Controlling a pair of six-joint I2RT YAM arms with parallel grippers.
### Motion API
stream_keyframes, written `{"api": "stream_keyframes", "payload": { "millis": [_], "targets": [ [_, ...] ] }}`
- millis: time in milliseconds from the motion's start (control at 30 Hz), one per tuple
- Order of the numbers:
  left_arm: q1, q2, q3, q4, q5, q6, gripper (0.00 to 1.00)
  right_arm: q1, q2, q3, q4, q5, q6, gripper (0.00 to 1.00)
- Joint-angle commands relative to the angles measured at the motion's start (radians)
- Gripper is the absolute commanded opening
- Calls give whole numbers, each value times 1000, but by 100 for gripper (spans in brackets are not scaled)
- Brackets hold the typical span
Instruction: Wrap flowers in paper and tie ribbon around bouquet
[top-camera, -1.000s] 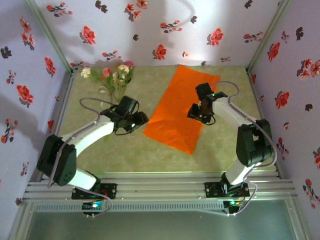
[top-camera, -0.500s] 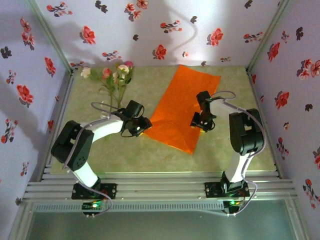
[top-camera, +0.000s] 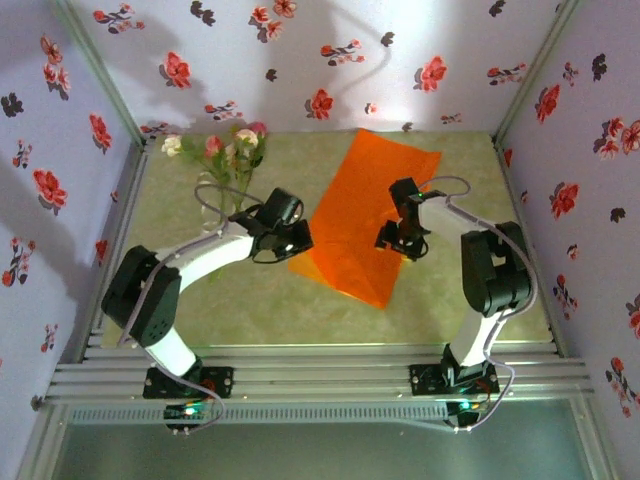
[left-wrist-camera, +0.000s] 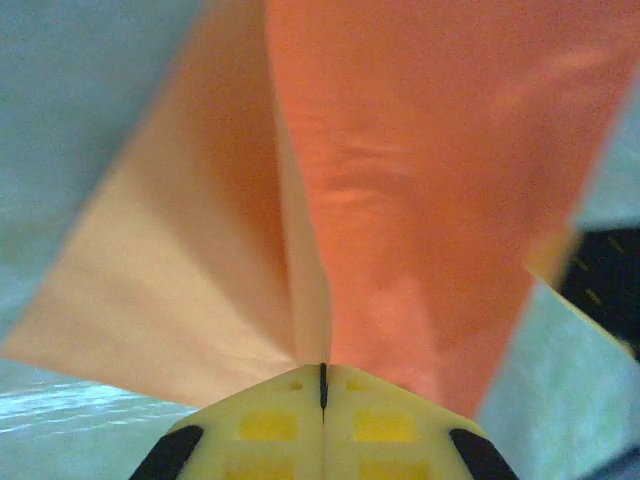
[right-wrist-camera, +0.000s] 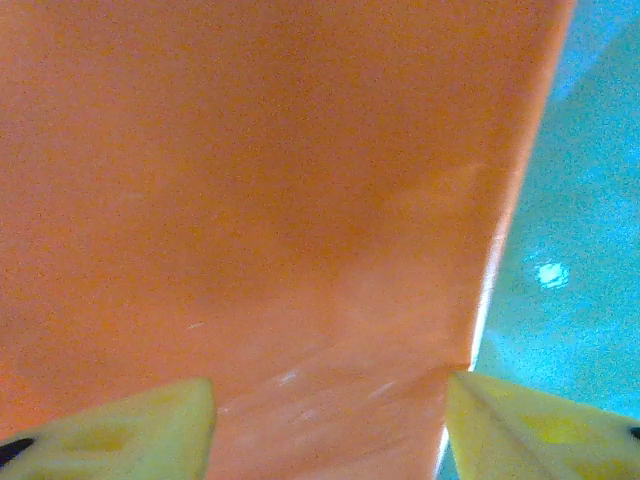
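Orange paper (top-camera: 352, 228): my left gripper (left-wrist-camera: 322, 373) pinching its edge, jaws pressed tight; my right gripper (right-wrist-camera: 330, 400) spread wide above it.

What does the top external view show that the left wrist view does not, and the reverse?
From above: the flowers standing in a clear vase at the back left of the table, apart from the paper, and the right gripper over the sheet. From the left wrist: the left gripper shut on a raised fold of the paper, its paler underside showing. Shared: the orange paper on the table.
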Motion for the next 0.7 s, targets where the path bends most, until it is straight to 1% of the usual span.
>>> {"api": "stream_keyframes", "payload": {
  "millis": [0,133,233,333,400,500,600,667],
  "targets": [
    [-83,-53,64,-66,-34,193,0,29,-95,127,-39,22,41,72],
    [-144,-43,102,-55,-41,305,0,49,-87,259,-54,-35,77,79],
    [-179,-31,138,-47,-65,372,0,67,-30,367,-99,-110,89,83],
    [-210,-18,172,-48,-93,426,0,102,50,472,-189,-190,78,86],
    [-226,-12,188,-52,-103,454,0,141,88,532,-253,-191,44,88],
    [-243,-10,198,-58,-109,483,0,181,117,574,-298,-187,7,91],
    [-255,-24,192,-53,-118,504,0,203,160,601,-335,-208,-18,92],
    [-261,-31,193,-60,-127,517,0,219,195,624,-370,-205,-45,90]
  ]
}}
